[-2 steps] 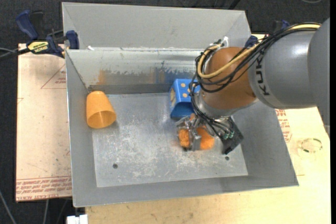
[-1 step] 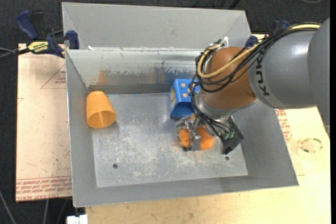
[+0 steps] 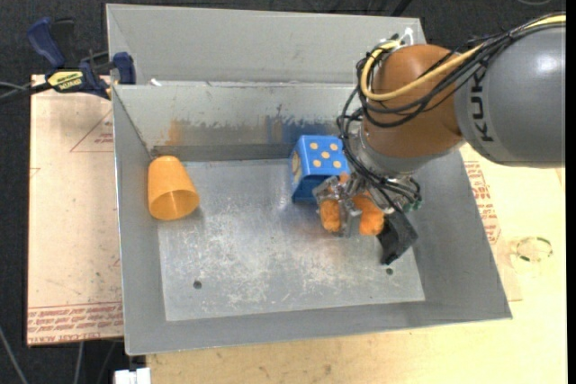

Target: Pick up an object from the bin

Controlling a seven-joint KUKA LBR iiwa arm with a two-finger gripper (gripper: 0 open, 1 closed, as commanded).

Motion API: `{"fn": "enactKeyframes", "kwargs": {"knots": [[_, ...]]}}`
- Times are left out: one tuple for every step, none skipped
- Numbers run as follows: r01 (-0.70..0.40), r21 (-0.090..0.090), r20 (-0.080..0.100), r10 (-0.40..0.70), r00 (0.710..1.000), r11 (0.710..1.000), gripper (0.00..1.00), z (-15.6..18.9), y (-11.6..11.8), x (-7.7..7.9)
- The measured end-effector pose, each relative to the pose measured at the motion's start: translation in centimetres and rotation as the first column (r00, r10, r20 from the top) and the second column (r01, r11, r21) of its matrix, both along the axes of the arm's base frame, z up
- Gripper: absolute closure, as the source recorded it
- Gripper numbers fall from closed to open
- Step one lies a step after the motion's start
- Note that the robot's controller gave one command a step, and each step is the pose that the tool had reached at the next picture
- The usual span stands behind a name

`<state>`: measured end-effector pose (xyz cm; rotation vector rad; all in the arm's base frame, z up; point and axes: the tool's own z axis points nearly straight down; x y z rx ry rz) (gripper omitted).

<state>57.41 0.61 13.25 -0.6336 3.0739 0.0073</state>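
Gripper (image 3: 352, 215) sits low in the right half of the bin (image 3: 270, 319), under the arm's rounded orange cover (image 3: 409, 103). It is just beside the near-right corner of a blue die (image 3: 317, 163) with yellow dots, and whether it is open or closed, or has hold of anything, cannot be told. The die stands at the foot of the far wall, right of the bin's middle. Being a cube, it has no long axis; a dotted face looks upward and a paler side face turns left. A black piece (image 3: 397, 240) juts out from under the wrist toward the near right, and it cannot be told whether it belongs to the robot or lies loose. Well apart on the left, an orange cup (image 3: 170, 188) lies on its side, its long axis running far to near with the wider end toward the near side. Between the cup and the die the floor is bare, as is the strip along the near wall. The far wall hems in the die, and the sloping right wall is close to the gripper.
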Motion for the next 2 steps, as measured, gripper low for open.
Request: {"fn": "enactKeyframes", "kwargs": {"knots": [[0.000,0.000,0.000,0.000,1.000,1.000,1.00,0.0,0.0,0.0],[-0.066,0.001,0.005,0.066,0.998,0.998,1.00,14.0,0.0,-0.3]]}}
